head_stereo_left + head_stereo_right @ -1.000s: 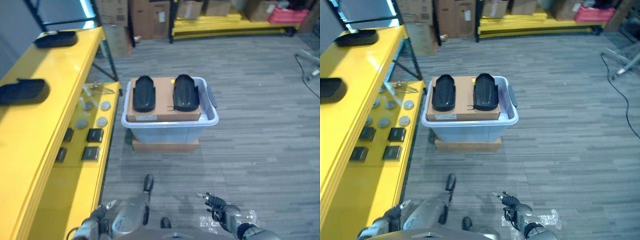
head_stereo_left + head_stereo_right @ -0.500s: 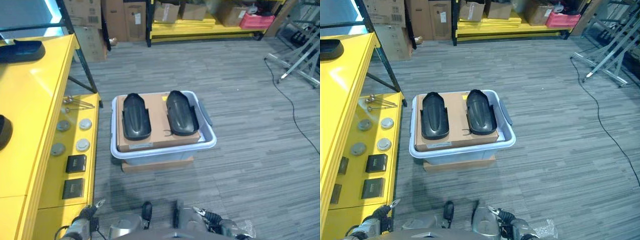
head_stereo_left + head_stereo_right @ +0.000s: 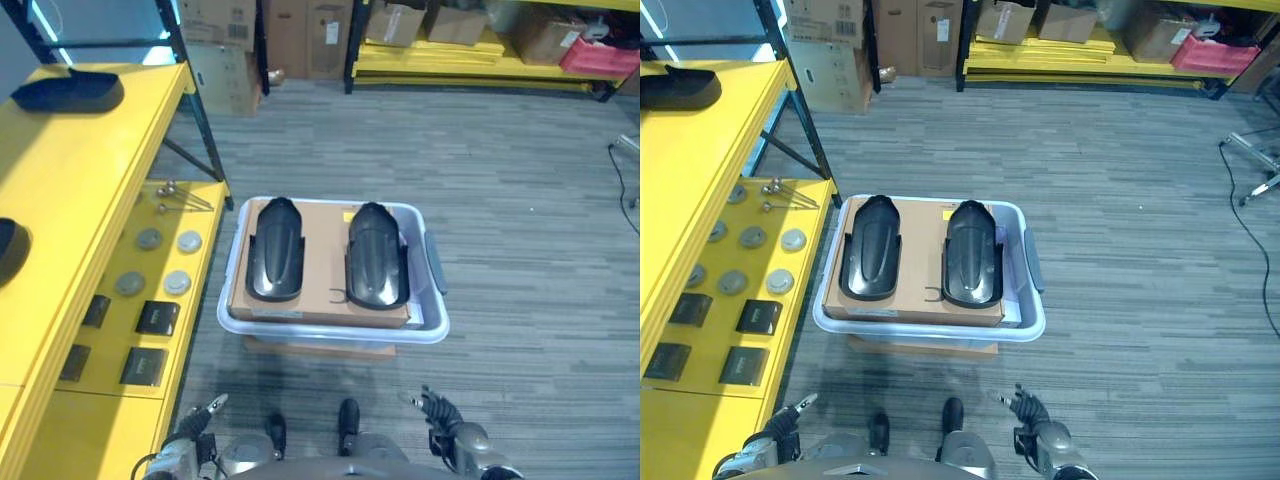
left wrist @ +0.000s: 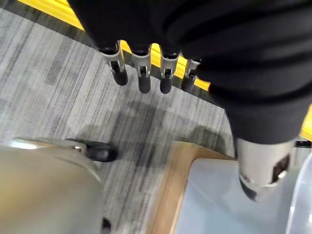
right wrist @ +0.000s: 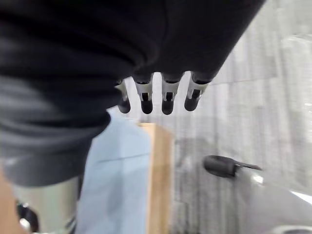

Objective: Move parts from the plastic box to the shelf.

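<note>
Two black moulded parts, one (image 3: pixel 275 262) left and one (image 3: pixel 375 267) right, lie side by side on a cardboard box (image 3: pixel 322 295) inside the pale plastic box (image 3: pixel 436 322) beside the yellow shelf (image 3: pixel 70 200); left hand (image 4: pixel 141 73) and right hand (image 5: pixel 161 95) hang low, fingers straight, holding nothing

I read the grey striped carpet floor (image 3: pixel 520 230) as the main support. A flat cardboard slab (image 3: pixel 318 348) lies directly on it, and the pale plastic box (image 3: pixel 432 325) sits on that slab. At my left stands the yellow shelf (image 3: pixel 70 200). Its upper tier carries a dark part (image 3: pixel 66 91) at the far end and another (image 3: pixel 10 248) nearer. Its lower tier holds round grey discs (image 3: pixel 178 282), black square blocks (image 3: pixel 157 318) and thin metal pins (image 3: pixel 180 194). Cardboard cartons (image 3: pixel 305 35) stand on the floor at the far side.
</note>
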Tool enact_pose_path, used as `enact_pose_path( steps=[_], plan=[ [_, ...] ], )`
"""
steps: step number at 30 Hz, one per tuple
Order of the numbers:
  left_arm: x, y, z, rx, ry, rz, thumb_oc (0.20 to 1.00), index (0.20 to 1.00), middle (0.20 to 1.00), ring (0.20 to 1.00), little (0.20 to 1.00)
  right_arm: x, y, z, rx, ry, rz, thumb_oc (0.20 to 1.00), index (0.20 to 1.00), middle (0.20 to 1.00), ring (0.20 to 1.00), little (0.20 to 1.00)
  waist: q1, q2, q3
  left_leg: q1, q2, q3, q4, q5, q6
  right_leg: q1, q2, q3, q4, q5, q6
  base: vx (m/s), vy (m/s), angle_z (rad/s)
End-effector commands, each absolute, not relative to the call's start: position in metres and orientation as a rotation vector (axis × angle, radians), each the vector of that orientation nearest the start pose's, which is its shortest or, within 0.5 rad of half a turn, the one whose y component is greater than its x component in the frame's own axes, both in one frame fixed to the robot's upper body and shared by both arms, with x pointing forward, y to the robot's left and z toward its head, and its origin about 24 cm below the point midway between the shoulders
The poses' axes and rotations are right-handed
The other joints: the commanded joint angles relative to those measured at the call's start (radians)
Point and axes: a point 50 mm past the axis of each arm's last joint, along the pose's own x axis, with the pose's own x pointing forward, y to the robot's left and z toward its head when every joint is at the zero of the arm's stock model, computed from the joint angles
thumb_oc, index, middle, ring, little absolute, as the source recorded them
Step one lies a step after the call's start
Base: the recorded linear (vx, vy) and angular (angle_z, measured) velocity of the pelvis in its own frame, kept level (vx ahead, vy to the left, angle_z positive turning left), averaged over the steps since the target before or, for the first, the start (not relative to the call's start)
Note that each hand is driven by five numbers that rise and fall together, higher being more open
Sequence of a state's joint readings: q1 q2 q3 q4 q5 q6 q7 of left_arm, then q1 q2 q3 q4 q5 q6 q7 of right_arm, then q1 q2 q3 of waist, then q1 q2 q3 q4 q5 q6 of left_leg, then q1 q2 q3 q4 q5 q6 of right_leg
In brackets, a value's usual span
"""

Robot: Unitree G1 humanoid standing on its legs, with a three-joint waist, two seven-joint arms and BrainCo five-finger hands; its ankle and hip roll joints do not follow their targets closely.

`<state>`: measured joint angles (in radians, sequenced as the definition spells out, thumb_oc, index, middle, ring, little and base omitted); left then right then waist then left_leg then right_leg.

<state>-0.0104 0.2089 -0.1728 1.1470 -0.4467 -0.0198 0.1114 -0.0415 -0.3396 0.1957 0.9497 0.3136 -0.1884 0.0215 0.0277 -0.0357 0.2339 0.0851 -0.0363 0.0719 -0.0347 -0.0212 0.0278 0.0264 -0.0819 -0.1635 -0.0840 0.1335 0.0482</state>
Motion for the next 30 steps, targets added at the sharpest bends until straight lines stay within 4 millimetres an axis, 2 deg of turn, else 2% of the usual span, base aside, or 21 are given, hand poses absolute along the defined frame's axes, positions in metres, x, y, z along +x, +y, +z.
enact_pose_path(
  steps=[1,2,4,5,6,8,9,12,13,15,19,23,25,30],
  plan=[
    [0.128,0.237,-0.147,0.053,1.05,0.318,1.0,1.0,1.0,1.0,1.0,0.229,-0.255,-0.056,-0.149,0.409,-0.154,1.0,1.0,1.0,1.0,1.0,-0.011,-0.008,0.055,-0.05,0.044,0.016,0.03,-0.026,-0.004,-0.029,-0.041,0.01,0.005,-0.029,0.083,-0.04,-0.043,0.07],
    [0.128,0.238,-0.147,0.053,1.049,0.319,1.0,1.0,1.0,1.0,1.0,0.23,-0.255,-0.054,-0.152,0.394,-0.156,1.0,1.0,1.0,1.0,1.0,-0.011,-0.008,0.056,-0.05,0.044,0.016,0.028,-0.025,-0.004,-0.03,-0.04,0.009,0.005,-0.029,0.083,-0.04,-0.043,0.09],
    [0.129,0.246,-0.144,0.043,1.04,0.351,1.0,1.0,1.0,1.0,1.0,0.249,-0.265,-0.017,-0.164,0.233,-0.171,1.0,1.0,1.0,1.0,1.0,-0.021,-0.013,0.067,-0.056,0.046,0.018,0.014,-0.019,-0.003,-0.044,-0.035,0.013,0.005,-0.027,0.087,-0.01,-0.003,0.13],
    [0.126,0.252,-0.143,0.044,1.042,0.367,1.0,1.0,1.0,1.0,1.0,0.26,-0.272,0.017,-0.185,0.103,-0.168,1.0,1.0,1.0,1.0,1.0,-0.03,-0.015,0.072,-0.056,0.048,0.021,0.002,-0.013,-0.004,-0.052,-0.029,0.016,0.009,-0.028,0.09,0.01,0.016,0.13],
    [0.125,0.252,-0.143,0.043,1.043,0.369,1.0,1.0,1.0,1.0,1.0,0.26,-0.273,0.02,-0.185,0.091,-0.171,1.0,1.0,1.0,1.0,1.0,-0.031,-0.015,0.073,-0.055,0.048,0.022,0.001,-0.013,-0.004,-0.052,-0.029,0.017,0.009,-0.029,0.09,0.03,0.031,0.08],
    [0.121,0.255,-0.144,0.032,1.051,0.383,1.0,1.0,1.0,1.0,1.0,0.265,-0.275,0.04,-0.199,0.027,-0.174,1.0,1.0,1.0,1.0,1.0,-0.038,-0.015,0.071,-0.051,0.047,0.024,-0.006,-0.011,-0.004,-0.053,-0.023,0.021,0.013,-0.033,0.091,0.06,0.028,-0.01],
    [0.115,0.257,-0.145,0.022,1.062,0.397,1.0,1.0,1.0,1.0,1.0,0.268,-0.28,0.057,-0.23,-0.023,-0.176,1.0,1.0,1.0,1.0,1.0,-0.042,-0.016,0.069,-0.047,0.047,0.027,-0.011,-0.01,-0.003,-0.051,-0.017,0.022,0.017,-0.039,0.088,0.07,0.025,-0.03],
    [0.112,0.257,-0.146,0.018,1.07,0.403,1.0,1.0,1.0,1.0,1.0,0.271,-0.283,0.07,-0.242,-0.056,-0.18,1.0,1.0,1.0,1.0,1.0,-0.042,-0.017,0.069,-0.044,0.046,0.029,-0.014,-0.009,-0.004,-0.049,-0.01,0.021,0.022,-0.047,0.083,0.07,0.023,-0.04],
    [0.11,0.255,-0.147,0.028,1.079,0.384,1.0,1.0,1.0,1.0,1.0,0.281,-0.29,0.088,-0.299,-0.073,-0.204,1.0,1.0,1.0,1.0,1.0,-0.029,-0.015,0.074,-0.048,0.044,0.024,-0.018,-0.004,-0.006,-0.043,-0.002,0.018,0.028,-0.059,0.075,0.09,0.03,-0.03],
    [0.115,0.252,-0.147,0.045,1.076,0.351,1.0,1.0,1.0,1.0,1.0,0.305,-0.295,0.108,-0.365,-0.068,-0.25,1.0,1.0,1.0,1.0,1.0,-0.003,-0.009,0.089,-0.063,0.044,0.011,-0.021,0.005,-0.011,-0.043,-0.001,0.011,0.03,-0.067,0.066,0.05,0.033,-0.05],
    [0.123,0.251,-0.145,0.057,1.056,0.325,1.0,1.0,1.0,1.0,1.0,0.325,-0.302,0.126,-0.4,-0.06,-0.297,1.0,1.0,1.0,1.0,1.0,0.023,-0.003,0.112,-0.09,0.043,-0.005,-0.018,0.017,-0.016,-0.053,-0.006,-0.002,0.041,-0.075,0.06,-0.01,0.003,0.05],
    [0.141,0.247,-0.14,0.08,1.014,0.271,1.0,1.0,1.0,1.0,1.0,0.339,-0.315,0.143,-0.391,-0.059,-0.358,1.0,1.0,1.0,1.0,1.0,0.053,0.001,0.141,-0.126,0.044,-0.025,-0.012,0.028,-0.021,-0.07,-0.014,-0.023,0.049,-0.077,0.059,-0.04,-0.027,0.23],
    [0.157,0.241,-0.136,0.083,0.975,0.226,1.0,1.0,1.0,1.0,1.0,0.349,-0.325,0.157,-0.396,-0.041,-0.399,1.0,1.0,1.0,1.0,1.0,0.071,0.008,0.167,-0.155,0.041,-0.043,-0.004,0.033,-0.024,-0.089,-0.02,-0.033,0.057,-0.081,0.054,-0.07,-0.002,0.23],
    [0.17,0.232,-0.131,0.076,0.93,0.187,1.0,1.0,1.0,1.0,1.0,0.356,-0.332,0.164,-0.423,0.031,-0.397,1.0,1.0,1.0,1.0,1.0,0.085,0.024,0.2,-0.184,0.036,-0.061,0.0,0.041,-0.03,-0.106,-0.027,-0.045,0.066,-0.089,0.047,-0.03,0.021,0.12]
  ],
)
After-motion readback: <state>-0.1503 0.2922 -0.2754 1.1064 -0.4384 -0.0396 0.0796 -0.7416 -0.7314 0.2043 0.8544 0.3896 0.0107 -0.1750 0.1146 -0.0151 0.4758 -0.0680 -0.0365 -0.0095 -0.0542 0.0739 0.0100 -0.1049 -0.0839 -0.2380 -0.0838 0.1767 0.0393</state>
